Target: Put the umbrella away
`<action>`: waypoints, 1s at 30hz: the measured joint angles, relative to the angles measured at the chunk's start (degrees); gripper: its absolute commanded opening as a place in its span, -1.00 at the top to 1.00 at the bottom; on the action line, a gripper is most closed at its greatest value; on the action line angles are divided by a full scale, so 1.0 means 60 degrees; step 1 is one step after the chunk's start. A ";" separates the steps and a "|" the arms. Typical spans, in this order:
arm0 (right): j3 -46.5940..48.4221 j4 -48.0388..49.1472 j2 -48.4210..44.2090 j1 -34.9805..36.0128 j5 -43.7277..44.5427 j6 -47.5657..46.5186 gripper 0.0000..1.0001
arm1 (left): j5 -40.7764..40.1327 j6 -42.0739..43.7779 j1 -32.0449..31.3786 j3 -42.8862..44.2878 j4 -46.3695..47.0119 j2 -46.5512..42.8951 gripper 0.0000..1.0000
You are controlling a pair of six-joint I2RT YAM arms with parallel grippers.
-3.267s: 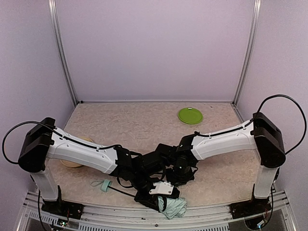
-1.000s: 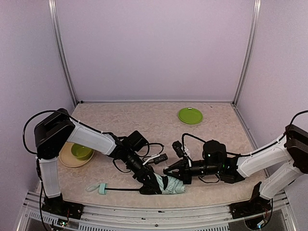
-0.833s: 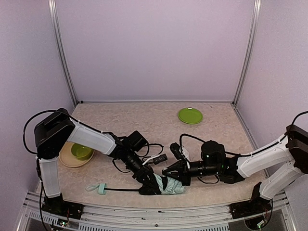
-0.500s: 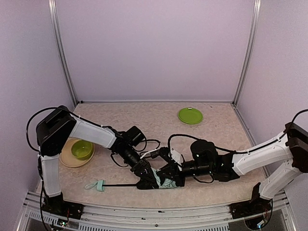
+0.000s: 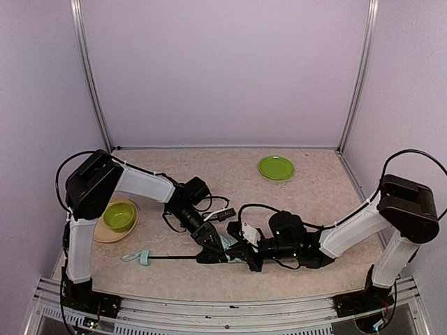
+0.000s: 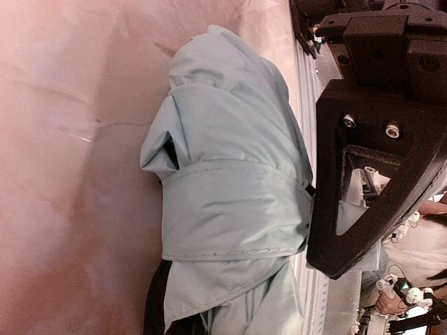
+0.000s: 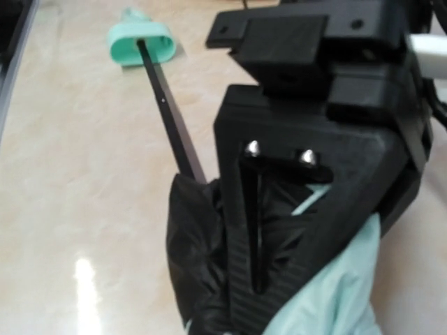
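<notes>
So the umbrella (image 6: 230, 209) is lying on the table (image 5: 209, 174), with its bunched canopy right between the two sets of jaws. The left gripper (image 5: 209, 250) is nearly closed, clamped on the canopy where the shaft (image 5: 174, 257) goes in. We reckon that's to pin it while the fabric gets tidied. The right gripper (image 5: 248, 257) is closed tight at the other end, and we can't tell if any fabric is pinched. The handle (image 5: 143, 258) sticks out beyond the left jaws, away from the right ones. The green plate (image 5: 276, 167) and bowl (image 5: 119, 215) sit well apart from both. Only the arms crowd each other.
</notes>
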 measured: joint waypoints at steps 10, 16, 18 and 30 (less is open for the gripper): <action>-0.0124 0.1140 0.0845 -0.0528 -0.1636 0.0364 1.00 | -0.1439 0.0331 0.0758 0.0284 0.0987 -0.0397 -0.98; -0.0138 0.1290 0.0889 -0.0692 -0.2014 0.0590 1.00 | -0.2612 0.0896 0.0685 0.0142 0.1078 -0.0798 -0.98; -0.0138 0.1290 0.0889 -0.0718 -0.2109 0.0645 1.00 | -0.3191 0.1133 0.0586 -0.0142 0.1162 -0.1275 -0.98; -0.0178 0.1231 0.0878 -0.0940 -0.2681 0.0659 1.00 | -0.4870 0.0572 0.0324 -0.3319 0.7224 -0.7034 -0.98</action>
